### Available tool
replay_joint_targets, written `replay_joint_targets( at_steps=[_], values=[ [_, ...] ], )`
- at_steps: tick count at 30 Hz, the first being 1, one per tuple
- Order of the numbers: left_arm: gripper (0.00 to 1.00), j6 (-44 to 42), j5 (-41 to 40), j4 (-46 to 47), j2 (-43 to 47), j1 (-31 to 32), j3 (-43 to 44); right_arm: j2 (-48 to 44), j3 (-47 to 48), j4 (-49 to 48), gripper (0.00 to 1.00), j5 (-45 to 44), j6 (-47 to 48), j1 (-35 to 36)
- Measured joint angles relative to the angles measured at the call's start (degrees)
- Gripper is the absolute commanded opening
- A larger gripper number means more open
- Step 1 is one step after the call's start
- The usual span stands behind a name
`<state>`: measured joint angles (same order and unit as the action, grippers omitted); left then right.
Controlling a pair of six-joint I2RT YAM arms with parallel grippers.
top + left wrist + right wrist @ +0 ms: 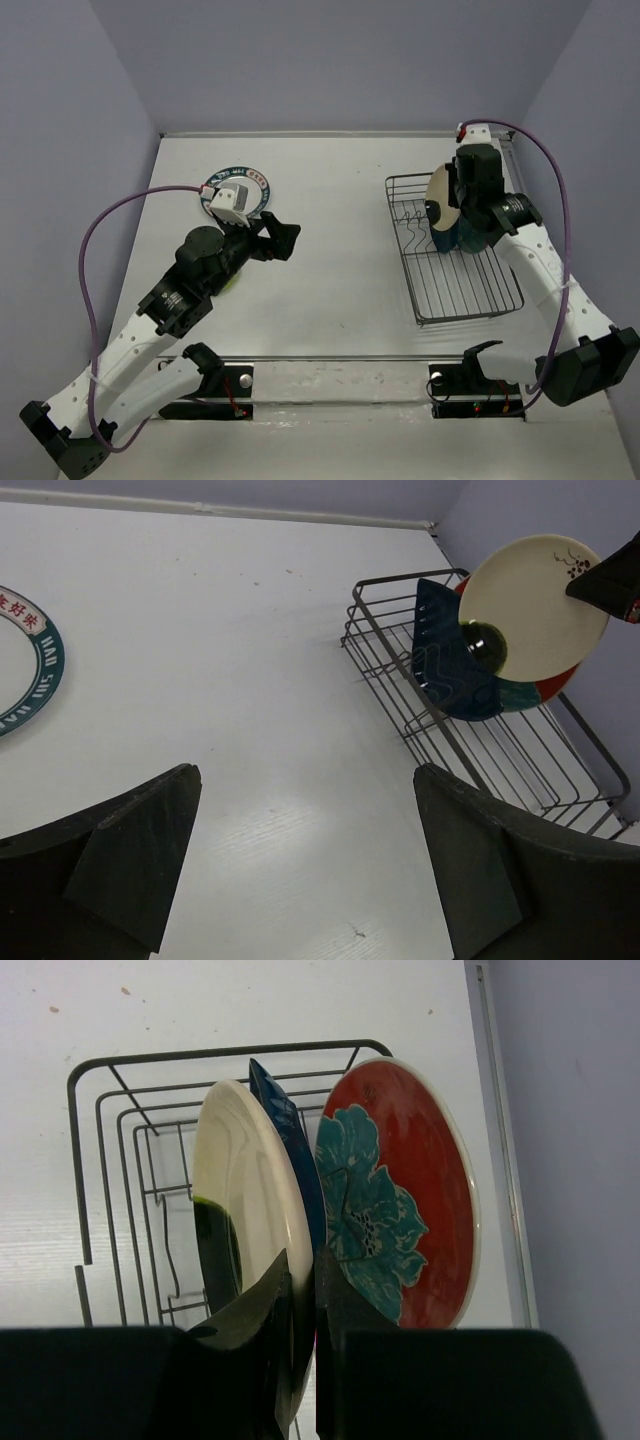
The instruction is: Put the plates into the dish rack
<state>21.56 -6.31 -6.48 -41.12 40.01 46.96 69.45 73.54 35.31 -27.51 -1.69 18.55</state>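
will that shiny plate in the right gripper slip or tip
Probably slippery: the shiny plate has a glazed face and the right gripper pinches only its rim. Held on edge, it may lean onto the blue plate beside it once freed.

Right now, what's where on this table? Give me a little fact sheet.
rack: on the table's right side
blue plate: upright in rack
red plate: upright in rack, beside blue plate
cream plate: upright on blue plate's other side, rim pinched by right tool; whether seated, cannot tell
white plate: flat on table, left side
left tool: open, empty, above bare table
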Motion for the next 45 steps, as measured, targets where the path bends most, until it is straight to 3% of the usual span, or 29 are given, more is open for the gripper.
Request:
replay_joint_targets(
  at_steps=[17, 29, 45],
  values=[
    [0.99, -3.7, -2.8, -2.5, 2.7, -0.8, -1.5, 15.4, 8.6, 8.1, 0.07, -9.4, 5.4, 4.3],
    [0.99, -3.9, -1.4, -2.3, 4.9, -1.9, -2.0, 18.7, 10.1, 10.8, 0.07, -15.5, 6.1, 5.9],
    [0.99, -3.9, -0.7, -2.3, 4.5, -3.0, -2.4, 21.8, 7.4, 8.4, 0.07, -14.2, 4.4, 5.9]
  ],
)
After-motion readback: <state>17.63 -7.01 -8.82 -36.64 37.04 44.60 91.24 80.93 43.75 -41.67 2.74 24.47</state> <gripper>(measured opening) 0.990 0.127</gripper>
